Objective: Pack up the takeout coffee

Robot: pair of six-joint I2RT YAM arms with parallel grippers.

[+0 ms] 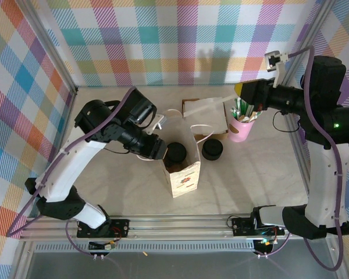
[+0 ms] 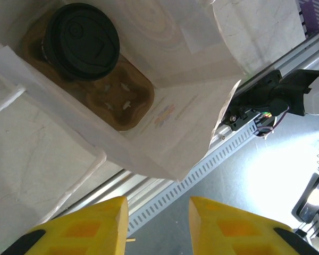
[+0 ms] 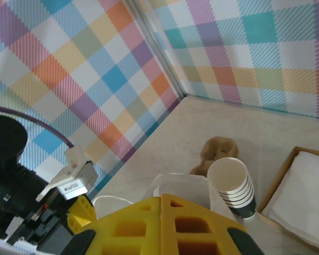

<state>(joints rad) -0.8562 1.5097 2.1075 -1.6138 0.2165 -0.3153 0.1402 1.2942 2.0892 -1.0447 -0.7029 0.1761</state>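
Left claw [image 2: 157,204], its yellow jaws partly apart and empty, hangs over the mouth of a white paper bag [image 2: 191,127] standing mid-tabletop [image 1: 262,174]. Inside, the coffee [image 2: 82,34], black lid on, sits in one well of a brown pulp carrier [image 2: 122,101], which likely keeps it upright for carrying; the neighbouring well is vacant. Right claw [image 3: 160,212], nearly shut on a thin white strip, likely a wrapped straw, is held over the far right of the tabletop. A small coloured print on the bag's side is too faint to read; no wording on the lid can be made out.
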